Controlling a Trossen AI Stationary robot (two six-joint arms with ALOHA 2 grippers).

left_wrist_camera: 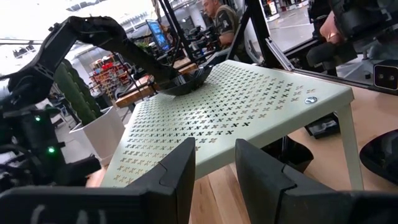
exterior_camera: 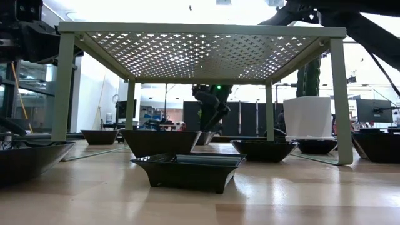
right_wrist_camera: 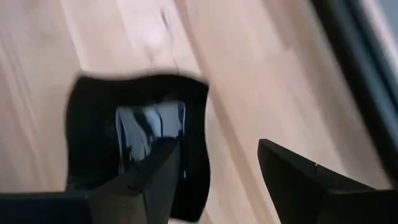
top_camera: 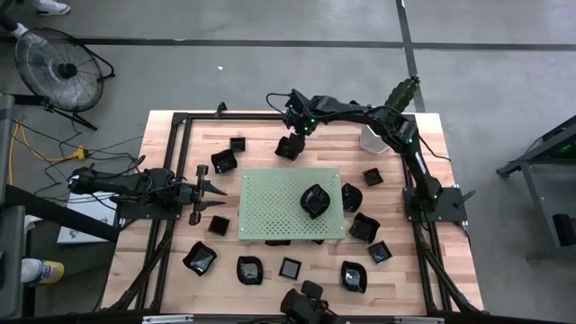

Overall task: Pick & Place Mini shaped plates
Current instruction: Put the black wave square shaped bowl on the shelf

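Note:
Several glossy black mini plates lie around the green perforated board [top_camera: 290,204], and one plate [top_camera: 314,200] rests on the board's top. My right gripper [right_wrist_camera: 217,180] is open and hangs just above a square wavy-edged plate [right_wrist_camera: 137,143] at the far side of the table [top_camera: 288,148]. One finger is over the plate's rim and the other over bare wood beside it. I see no touch. My left gripper [left_wrist_camera: 214,168] waits level at the table's left [top_camera: 211,189], open, with nothing between its fingers.
A white pot with a cactus [top_camera: 373,137] stands at the far right. More plates lie at the left [top_camera: 224,161], along the near edge [top_camera: 249,269] and at the right [top_camera: 364,227]. A black frame rail [top_camera: 180,121] borders the table. People show beyond the table in the left wrist view.

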